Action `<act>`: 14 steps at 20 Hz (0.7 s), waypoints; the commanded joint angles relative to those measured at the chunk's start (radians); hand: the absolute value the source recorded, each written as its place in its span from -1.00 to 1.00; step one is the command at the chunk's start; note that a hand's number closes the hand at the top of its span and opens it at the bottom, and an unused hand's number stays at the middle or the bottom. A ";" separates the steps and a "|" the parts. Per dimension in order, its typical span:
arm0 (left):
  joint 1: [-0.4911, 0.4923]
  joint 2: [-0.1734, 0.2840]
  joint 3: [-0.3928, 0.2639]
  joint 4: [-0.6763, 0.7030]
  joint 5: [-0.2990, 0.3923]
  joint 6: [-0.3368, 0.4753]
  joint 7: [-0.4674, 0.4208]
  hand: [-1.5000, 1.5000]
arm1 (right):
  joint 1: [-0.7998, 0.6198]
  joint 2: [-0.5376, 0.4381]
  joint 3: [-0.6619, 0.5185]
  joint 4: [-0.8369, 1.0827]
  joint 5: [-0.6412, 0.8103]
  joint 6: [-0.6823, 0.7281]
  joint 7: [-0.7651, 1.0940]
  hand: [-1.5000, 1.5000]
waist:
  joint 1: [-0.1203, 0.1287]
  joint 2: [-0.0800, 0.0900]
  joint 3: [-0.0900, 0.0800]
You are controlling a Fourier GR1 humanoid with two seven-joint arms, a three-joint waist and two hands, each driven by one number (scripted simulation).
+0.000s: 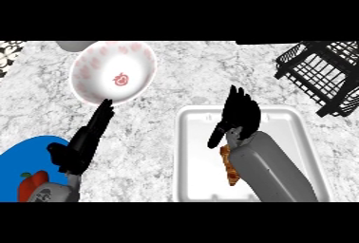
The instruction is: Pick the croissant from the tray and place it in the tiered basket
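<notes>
Fingers of right hand: held straight above tray. Croissant: judged light, flaky, crushable; best taken across its middle.

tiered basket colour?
Black wire tiered basket, seen in the head view at the counter's upper right.

The light is bright and even over the marble tabletop, with no clear single source and no glare. Shadows are very weak: only a soft grey shade lies inside the white tray along its walls, and the black hands give almost no shadow on the surface. The plate near the top looks stretched, taller than wide, and fine edges look soft.
</notes>
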 commanded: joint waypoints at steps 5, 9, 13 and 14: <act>0.002 -0.046 -0.019 0.037 -0.022 0.014 -0.003 0.00 | 0.104 0.112 -0.043 -0.086 0.137 0.080 0.239 -1.00 | 0.013 0.007 0.000; -0.024 -0.030 0.003 0.053 -0.012 -0.013 -0.007 0.00 | 0.169 0.114 -0.076 -0.094 0.190 0.094 0.239 -1.00 | 0.016 0.011 0.000; -0.016 -0.055 -0.018 0.049 -0.035 0.001 -0.014 0.00 | 0.249 0.115 -0.072 -0.164 0.211 0.112 0.239 -1.00 | 0.017 0.010 0.000; 0.006 -0.019 0.001 0.024 -0.014 -0.033 -0.009 0.00 | 0.278 0.108 -0.094 -0.179 0.217 0.115 0.219 -1.00 | 0.025 0.011 0.001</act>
